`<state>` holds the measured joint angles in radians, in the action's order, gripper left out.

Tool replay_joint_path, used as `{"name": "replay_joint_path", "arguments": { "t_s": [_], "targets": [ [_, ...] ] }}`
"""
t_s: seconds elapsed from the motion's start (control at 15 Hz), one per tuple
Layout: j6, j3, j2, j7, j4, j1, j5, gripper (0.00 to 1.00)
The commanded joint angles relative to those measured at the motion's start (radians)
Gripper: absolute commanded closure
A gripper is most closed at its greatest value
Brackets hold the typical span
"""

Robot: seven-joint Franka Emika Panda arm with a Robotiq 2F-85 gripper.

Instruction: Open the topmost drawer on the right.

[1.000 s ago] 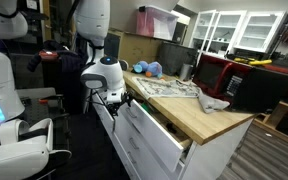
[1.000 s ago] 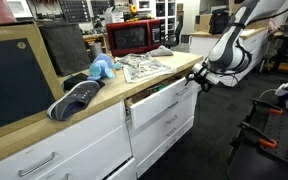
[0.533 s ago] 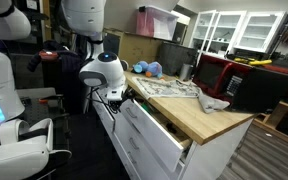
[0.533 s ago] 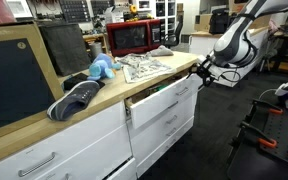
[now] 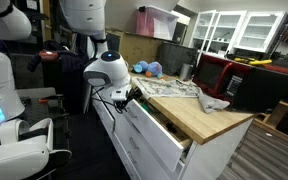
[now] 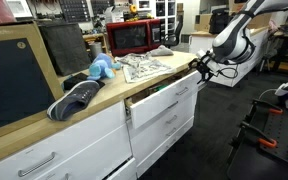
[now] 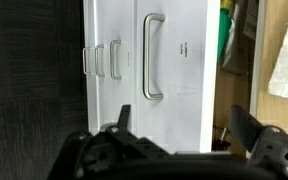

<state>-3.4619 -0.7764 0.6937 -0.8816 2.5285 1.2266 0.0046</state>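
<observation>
Although the top drawer [image 5: 156, 135] stands well out from the cabinet face in both exterior views, I cannot judge how far along the task is. Its white front [image 6: 170, 96] projects past the three lower drawers [image 6: 174, 125], which sit flush and shut. A dark gap shows between the front and the wooden countertop [image 5: 202, 116] above it. I cannot tell whether the drawer has reached the end of its travel. What remains is whatever is left of the pull and then backing the arm away.

In the wrist view the drawer front [image 7: 179, 60] fills the middle of the frame, flat and white, with a slim metal bar handle [image 7: 152, 57] running along it. The handles of the lower drawers [image 7: 114, 60] line up beside it. Past the edge of the front, the open interior shows something green [image 7: 225, 35], too blurred to name.

The gripper [image 7: 182, 125] is spread wide, with its two dark fingers [image 7: 246, 125] apart and nothing between them. The handle lies clear of both fingers and is not gripped. In the second exterior view the gripper [image 5: 132, 97] hangs just beside the outer end of the drawer front, near the corner of the countertop [image 6: 197, 68].
</observation>
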Motion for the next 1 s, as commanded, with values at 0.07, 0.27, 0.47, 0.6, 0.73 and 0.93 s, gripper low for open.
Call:
{"name": "replay_joint_path", "arguments": {
  "t_s": [0.07, 0.27, 0.47, 0.6, 0.73, 0.93],
  "targets": [
    [0.008, 0.011, 0.027, 0.003, -0.061, -0.03, 0.052, 0.0],
    [0.014, 0.031, 0.049, 0.003, -0.101, -0.052, 0.078, 0.0],
    [0.016, 0.063, 0.076, 0.003, -0.143, -0.083, 0.102, 0.0],
    [0.028, 0.086, 0.088, 0.001, -0.162, -0.102, 0.119, 0.0],
    [0.031, 0.109, 0.099, 0.003, -0.175, -0.123, 0.133, 0.0],
    [0.048, 0.127, 0.1, 0.009, -0.164, -0.133, 0.131, 0.0]
  ]
}}
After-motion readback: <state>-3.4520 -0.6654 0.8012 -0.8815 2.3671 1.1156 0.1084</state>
